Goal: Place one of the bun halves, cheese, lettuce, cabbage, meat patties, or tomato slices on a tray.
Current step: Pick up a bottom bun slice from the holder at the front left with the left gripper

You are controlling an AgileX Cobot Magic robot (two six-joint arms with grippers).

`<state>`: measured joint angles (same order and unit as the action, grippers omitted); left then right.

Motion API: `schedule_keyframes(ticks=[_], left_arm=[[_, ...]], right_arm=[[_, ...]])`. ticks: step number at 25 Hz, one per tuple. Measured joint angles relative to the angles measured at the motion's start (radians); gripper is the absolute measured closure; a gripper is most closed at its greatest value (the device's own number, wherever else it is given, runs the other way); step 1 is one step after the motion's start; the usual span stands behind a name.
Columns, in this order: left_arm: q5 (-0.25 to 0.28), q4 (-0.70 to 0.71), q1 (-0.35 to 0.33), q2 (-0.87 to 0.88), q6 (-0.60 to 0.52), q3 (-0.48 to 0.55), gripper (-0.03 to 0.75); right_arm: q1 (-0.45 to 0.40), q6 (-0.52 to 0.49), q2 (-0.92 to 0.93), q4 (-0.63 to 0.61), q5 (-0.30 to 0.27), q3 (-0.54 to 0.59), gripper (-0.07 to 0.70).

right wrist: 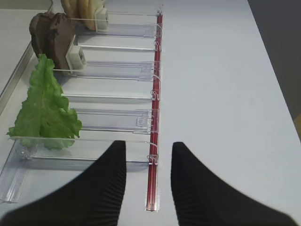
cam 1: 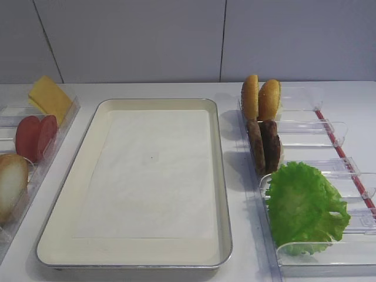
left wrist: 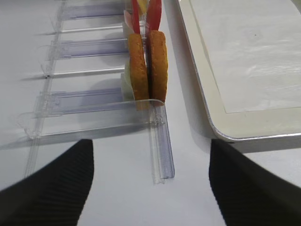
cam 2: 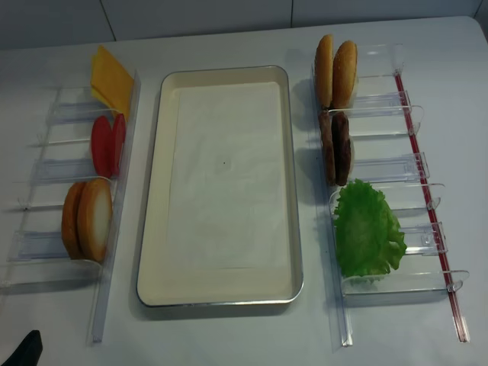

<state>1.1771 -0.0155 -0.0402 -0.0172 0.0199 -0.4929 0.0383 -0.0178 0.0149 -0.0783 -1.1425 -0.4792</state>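
- Tray (cam 1: 221, 176) in the high view holds only its paper liner; no jaws show here. Buns (cam 1: 12, 183), tomato (cam 1: 36, 136) and cheese (cam 1: 50, 98) stand in the left rack, patties (cam 1: 262, 145) and lettuce (cam 1: 305, 207) in the right.
- Right wrist view: right jaws (right wrist: 148, 186) stand apart, holding nothing. Lettuce (right wrist: 45, 107) lies ahead and left of them, patties (right wrist: 51, 35) farther ahead. Risk: a straight descent would hit the red strip (right wrist: 153, 141).
- Left wrist view: left jaws (left wrist: 150, 183) gape wide and empty. Buns (left wrist: 148, 63) stand on edge straight ahead, touching each other; tray (left wrist: 221, 127) lies ahead and right. Risk: closing on both halves, or catching the rack lip (left wrist: 141, 106) and tipping it.
- Realsense view: only a dark tip of the left gripper (cam 2: 24, 349) shows, well short of the buns (cam 2: 88, 219).
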Motion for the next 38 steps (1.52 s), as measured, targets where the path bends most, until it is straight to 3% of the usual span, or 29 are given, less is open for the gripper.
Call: schedule_keyframes(ticks=[34,38], left_arm=[[0.0,-0.025,0.0,0.0,0.0,-0.002,0.23],[-0.004,-0.047,0.0,0.061,0.0,-0.035,0.246]], right_arm=[[0.0,0.0,0.0,0.0,0.0,0.0,0.374],[0.0,-0.002,0.0,0.0,0.0,0.0,0.374]])
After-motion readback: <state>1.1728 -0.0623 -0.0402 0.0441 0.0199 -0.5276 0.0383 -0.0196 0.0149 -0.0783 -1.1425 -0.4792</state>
